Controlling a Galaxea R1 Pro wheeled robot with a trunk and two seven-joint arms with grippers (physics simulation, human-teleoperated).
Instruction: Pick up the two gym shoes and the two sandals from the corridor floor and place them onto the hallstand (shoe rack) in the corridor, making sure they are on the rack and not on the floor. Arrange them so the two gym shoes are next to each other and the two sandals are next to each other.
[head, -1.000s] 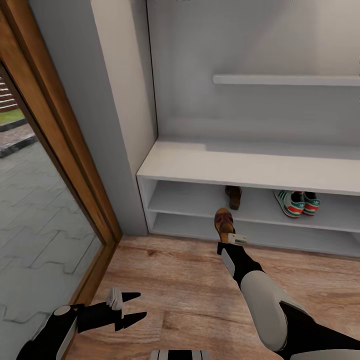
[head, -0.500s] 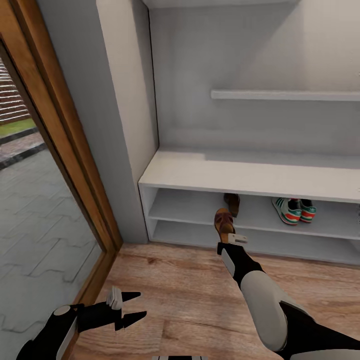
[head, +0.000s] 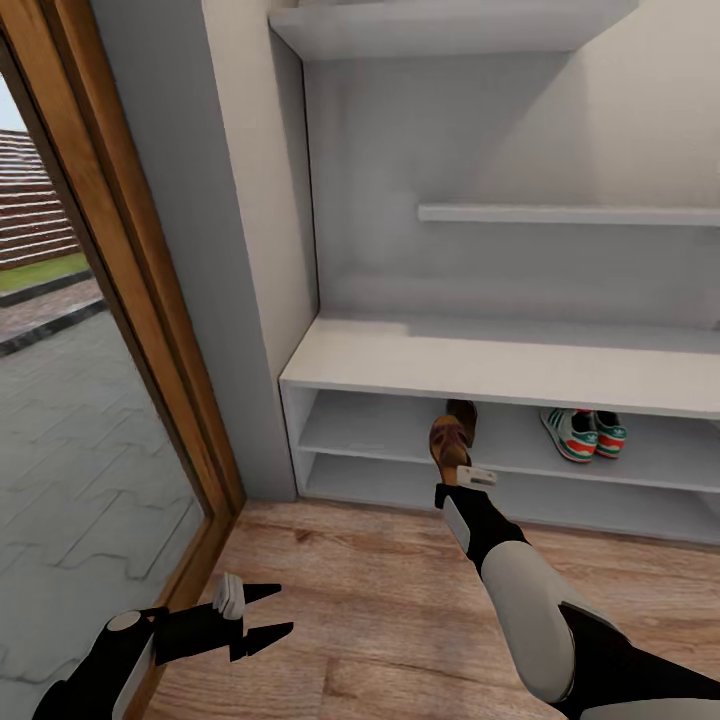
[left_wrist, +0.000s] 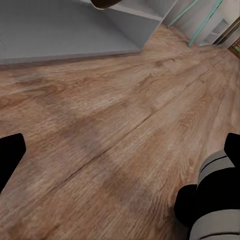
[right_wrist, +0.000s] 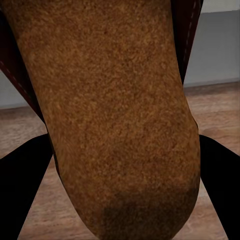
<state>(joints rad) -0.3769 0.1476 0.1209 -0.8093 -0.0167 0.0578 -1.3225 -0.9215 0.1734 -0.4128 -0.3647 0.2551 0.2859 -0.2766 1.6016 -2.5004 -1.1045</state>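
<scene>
Sandal (head: 448, 441) clamped between right gripper (head: 462, 474) jaws, raised before hallstand (head: 480, 362) upper open shelf; second sandal (head: 463, 415) and gym shoes (head: 584, 433) on that shelf. Left gripper (head: 268, 612) spread, holding nothing, above corridor floor (head: 380, 600).

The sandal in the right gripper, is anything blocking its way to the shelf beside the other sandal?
Nothing visible does. The held sandal hangs just before the open upper shelf, with the other sandal right behind and free shelf beside.
</scene>
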